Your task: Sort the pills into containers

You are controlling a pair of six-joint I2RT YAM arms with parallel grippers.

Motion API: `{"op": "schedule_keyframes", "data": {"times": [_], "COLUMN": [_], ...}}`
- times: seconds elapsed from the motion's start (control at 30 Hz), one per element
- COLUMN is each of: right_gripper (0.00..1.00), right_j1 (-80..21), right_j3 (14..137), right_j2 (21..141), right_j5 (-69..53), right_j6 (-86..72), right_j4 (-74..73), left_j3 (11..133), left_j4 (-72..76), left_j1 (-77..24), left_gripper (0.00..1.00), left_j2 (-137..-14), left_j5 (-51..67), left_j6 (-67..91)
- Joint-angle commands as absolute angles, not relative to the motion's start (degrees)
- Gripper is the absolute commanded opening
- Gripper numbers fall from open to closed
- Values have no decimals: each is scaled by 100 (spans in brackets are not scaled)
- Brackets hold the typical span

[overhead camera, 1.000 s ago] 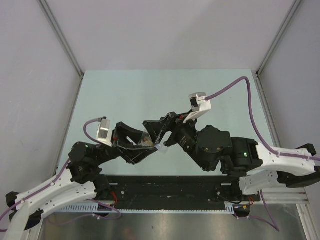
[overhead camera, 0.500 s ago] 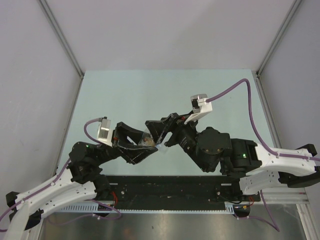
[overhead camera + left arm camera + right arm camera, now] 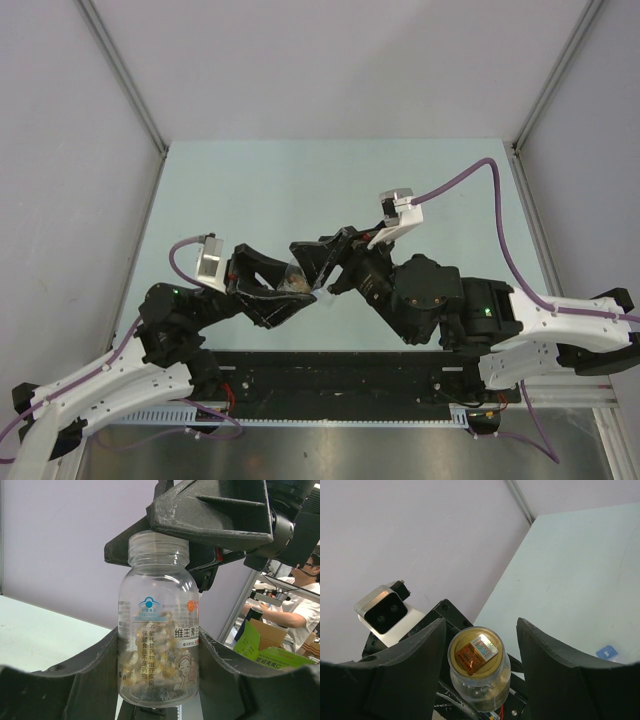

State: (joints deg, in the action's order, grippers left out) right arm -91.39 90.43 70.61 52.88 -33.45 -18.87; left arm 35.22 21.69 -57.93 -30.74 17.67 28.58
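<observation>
Jar (image 3: 158, 620) stands clamped in left jaws, right jaws flanking its top.

The far half of the table (image 3: 330, 180) is lying bare across the upper middle of the top view, and a gripper is finding free passage there; the left frame post (image 3: 125, 80) and right frame post (image 3: 560, 75) are hemming it in at the upper corners; at the centre the left gripper (image 3: 159, 647) is clamping the jar (image 3: 159, 580) while the right gripper (image 3: 480, 645) is straddling its mouth, leaving only slim gaps either side; the purple cable (image 3: 497, 215) is arching over the right; a small blue cap (image 3: 606, 652) is sitting on bare table at the right wrist view's lower right.
</observation>
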Motion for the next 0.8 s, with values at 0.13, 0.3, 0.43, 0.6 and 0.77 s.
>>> {"op": "schedule_keyframes", "data": {"times": [0.13,0.3,0.43,0.6,0.77], "right_gripper": [61,58,57,59,57], "right_j1": [-9176,-9176,-9167,-9167,-9176], "right_j3": [9053,9053,9053,9044,9018], "right_j2": [6987,7014,7040,7049,7031], "right_j5": [5256,5212,5168,5133,5115], "right_j6": [-3419,-3410,-3393,-3384,-3366], "right_j4": [-1723,-1705,-1714,-1723,-1731], "left_j3": [3542,3533,3524,3533,3542], "left_j4": [2320,2320,2320,2320,2329], "left_j1": [-5766,-5774,-5774,-5766,-5774], "left_gripper": [0,0,0,0,0], "left_j2": [-3067,-3059,-3041,-3059,-3076], "left_j5": [1705,1705,1696,1696,1705], "left_j6": [2909,2918,2918,2918,2927]}}
